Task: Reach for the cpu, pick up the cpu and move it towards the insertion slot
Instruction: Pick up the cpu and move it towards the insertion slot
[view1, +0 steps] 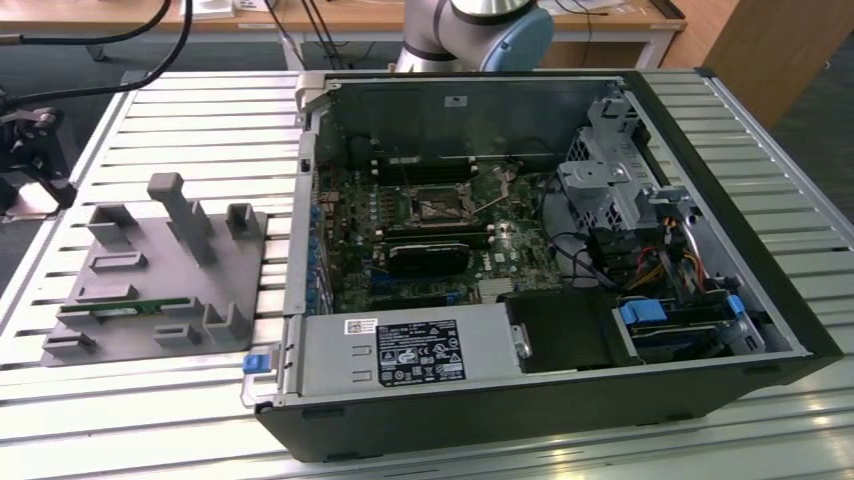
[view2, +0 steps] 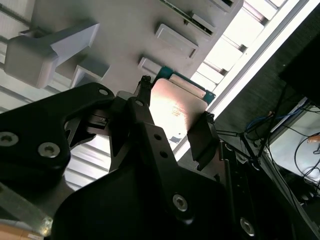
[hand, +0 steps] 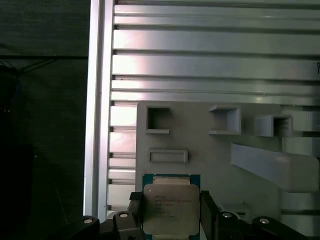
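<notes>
A robotics lab: slatted metal bench (view1: 187, 110), opened computer case (view1: 534, 410).

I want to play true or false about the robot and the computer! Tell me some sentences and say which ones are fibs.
1. The gripper has the cpu between its fingers. True.
2. The cpu is already in the insertion slot. False: it is at the gripper, near the grey fixture, apart from the slot.
3. The computer case lies open, showing its green board. True.
4. The grey fixture stands inside the case. False: it rests on the slatted table, at the exterior view's left of the case.
</notes>
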